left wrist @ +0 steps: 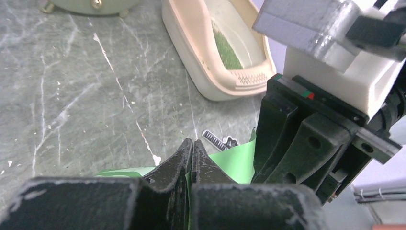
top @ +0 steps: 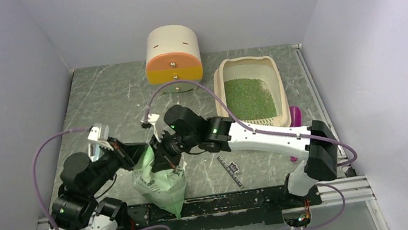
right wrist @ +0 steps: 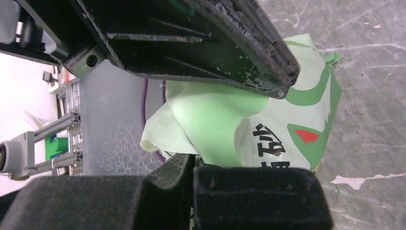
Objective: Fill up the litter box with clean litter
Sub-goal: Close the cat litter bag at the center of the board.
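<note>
The beige litter box [top: 220, 83] stands at the back right, its floor covered with clean litter [top: 250, 98], light-green granules. The left wrist view shows its near end [left wrist: 201, 81] and a strip of litter [left wrist: 226, 48]. A green printed bag [top: 160, 183] hangs at the front centre. My left gripper [top: 140, 156] is shut on the bag's top edge, a thin green sheet [left wrist: 237, 160] pinched between its jaws [left wrist: 192, 146]. My right gripper [top: 163, 151] is shut on the same top edge from the other side [right wrist: 194, 160], with the bag [right wrist: 225, 124] hanging in front of it.
A round beige-and-orange drawer unit [top: 173, 56] stands at the back. A magenta scoop [top: 295, 116] lies beside the litter box. A black toothed strip [top: 230, 171] lies on the table right of the bag. Grey walls close in left, right and back.
</note>
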You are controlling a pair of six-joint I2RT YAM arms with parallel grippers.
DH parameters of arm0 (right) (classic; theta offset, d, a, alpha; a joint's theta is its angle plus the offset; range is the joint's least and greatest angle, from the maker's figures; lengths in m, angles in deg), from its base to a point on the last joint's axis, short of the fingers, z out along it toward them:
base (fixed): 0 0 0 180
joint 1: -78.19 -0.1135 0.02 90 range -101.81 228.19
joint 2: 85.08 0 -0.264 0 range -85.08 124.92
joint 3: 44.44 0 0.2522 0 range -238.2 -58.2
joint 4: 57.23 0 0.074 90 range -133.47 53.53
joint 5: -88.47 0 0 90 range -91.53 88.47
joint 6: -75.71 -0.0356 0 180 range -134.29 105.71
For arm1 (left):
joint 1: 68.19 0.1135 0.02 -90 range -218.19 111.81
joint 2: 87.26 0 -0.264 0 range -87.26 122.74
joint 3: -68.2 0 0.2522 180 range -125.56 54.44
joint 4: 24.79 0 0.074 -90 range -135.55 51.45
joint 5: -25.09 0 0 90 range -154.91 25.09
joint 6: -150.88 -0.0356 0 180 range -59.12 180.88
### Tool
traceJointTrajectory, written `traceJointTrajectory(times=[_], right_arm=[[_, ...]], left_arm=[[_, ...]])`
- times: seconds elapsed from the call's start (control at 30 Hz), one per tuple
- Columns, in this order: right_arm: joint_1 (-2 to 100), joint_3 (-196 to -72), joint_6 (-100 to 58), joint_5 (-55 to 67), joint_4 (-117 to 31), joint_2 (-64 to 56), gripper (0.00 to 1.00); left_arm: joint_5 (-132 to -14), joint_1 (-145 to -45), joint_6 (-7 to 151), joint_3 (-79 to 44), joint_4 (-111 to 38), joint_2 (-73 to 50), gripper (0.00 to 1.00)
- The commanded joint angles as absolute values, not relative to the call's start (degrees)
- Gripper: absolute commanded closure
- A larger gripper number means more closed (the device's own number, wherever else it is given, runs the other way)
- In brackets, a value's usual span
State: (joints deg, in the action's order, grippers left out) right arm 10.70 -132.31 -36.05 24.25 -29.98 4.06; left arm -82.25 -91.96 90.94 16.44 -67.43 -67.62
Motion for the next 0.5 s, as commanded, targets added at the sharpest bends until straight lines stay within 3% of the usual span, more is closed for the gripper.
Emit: traceJointTrajectory(times=[0.0, 0.2, 0.3, 0.37, 0.47], right_arm=[[10.42, -145.56, -27.62, 28.29, -27.8, 6.13, 1.0], [10.77, -158.26, -24.19, 27.84, -18.25, 13.8, 1.0], [10.72, -152.4, -28.2, 24.74, -20.77, 10.8, 1.0], [10.73, -143.18, -32.21, 22.19, -24.78, 6.84, 0.9], [10.78, -132.86, -36.9, 19.97, -29.52, 1.3, 0.64]], left_arm=[[-79.88, -92.01, 99.42, 18.6, -70.27, -73.36, 0.95], [-77.08, -92.01, 99.37, 17.13, -74.02, -74.92, 0.95], [-78.12, -92.01, 99.42, 17.62, -74.1, -74.76, 0.95], [-78.61, -92.01, 100.88, 18.33, -73.97, -75.41, 0.95], [-79.12, -92.01, 104.48, 19.98, -74.0, -77.54, 0.95]])
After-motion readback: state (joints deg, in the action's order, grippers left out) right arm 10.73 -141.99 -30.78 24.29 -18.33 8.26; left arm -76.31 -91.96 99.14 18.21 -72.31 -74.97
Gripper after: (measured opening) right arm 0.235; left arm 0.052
